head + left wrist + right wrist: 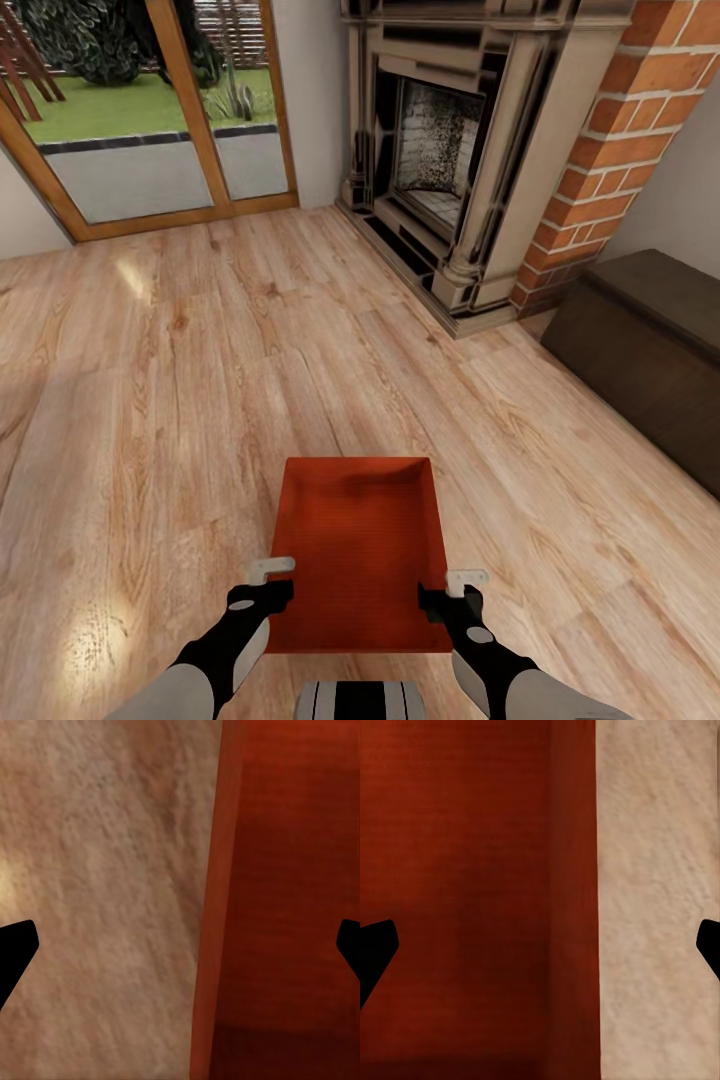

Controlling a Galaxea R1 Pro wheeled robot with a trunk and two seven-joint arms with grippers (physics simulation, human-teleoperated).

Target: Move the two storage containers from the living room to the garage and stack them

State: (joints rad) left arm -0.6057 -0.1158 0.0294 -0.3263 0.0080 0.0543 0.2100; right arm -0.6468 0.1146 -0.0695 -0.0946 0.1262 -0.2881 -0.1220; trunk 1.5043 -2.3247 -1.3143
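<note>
One red-orange lidless storage container (355, 545) lies low in front of me over the living room's light wood plank floor (150, 400). My left gripper (270, 580) straddles its left wall near the close end, and my right gripper (455, 590) straddles its right wall. In the left wrist view the thin container wall (214, 907) runs between the spread black fingertips of the left gripper (187, 945). The right wrist view has the wall (574, 870) likewise between the wide-apart tips of the right gripper (547, 945). Both grippers are open. The garage is out of view.
A beige fireplace (450, 150) with a brick column (620, 150) stands ahead on the right. A dark low cabinet (650, 340) sits against the right wall. Glazed wooden doors (170, 120) are at the far left. Open plank floor lies ahead and to the left.
</note>
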